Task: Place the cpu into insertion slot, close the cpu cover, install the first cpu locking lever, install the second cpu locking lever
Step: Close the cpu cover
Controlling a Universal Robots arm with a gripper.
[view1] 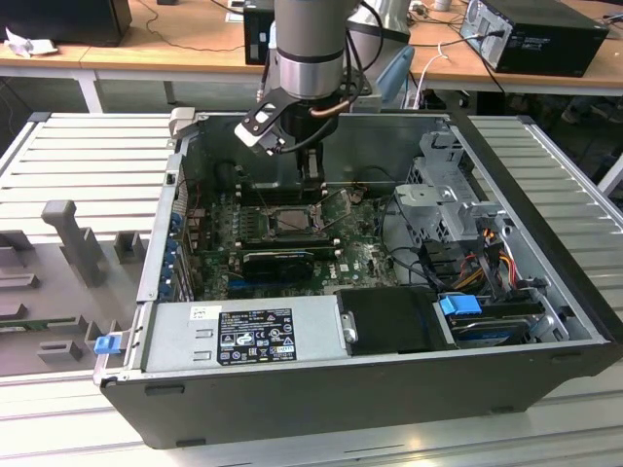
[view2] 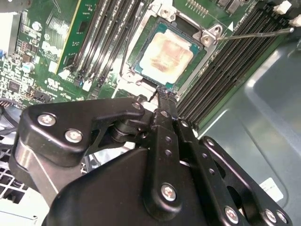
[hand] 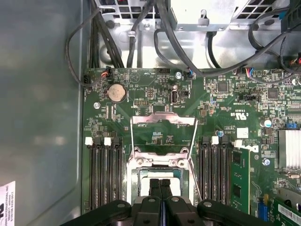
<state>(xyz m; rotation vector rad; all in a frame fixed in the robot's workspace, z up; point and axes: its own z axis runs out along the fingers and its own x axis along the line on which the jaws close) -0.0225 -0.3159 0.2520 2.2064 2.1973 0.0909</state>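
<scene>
The cpu (view2: pixel 167 55), a pale square chip, lies flat in the insertion slot (view2: pixel 209 35) on the green board. In the first wrist view the cpu (hand: pixel 160 174) shows just past my fingertips. The cpu cover (hand: pixel 163 118), a silvery frame with a square window, is swung open and lies back on the board beyond the insertion slot (hand: pixel 134 162). A thin wire locking lever (view2: pixel 254 34) sticks out sideways from the slot's corner. My gripper (view2: pixel 164 92) is shut with nothing in it, its tips just over the slot's near edge. In the exterior view the gripper (view1: pixel 311 180) hangs above the slot (view1: pixel 292 220).
Long black memory slots (hand: pixel 103 174) flank the socket on both sides. A black card (view1: pixel 277 261) lies in front of it, with a grey power supply (view1: pixel 243 331) nearer still. A metal drive cage (view1: pixel 438 195) and cables stand at the exterior view's right. The case walls (hand: pixel 42 117) close in.
</scene>
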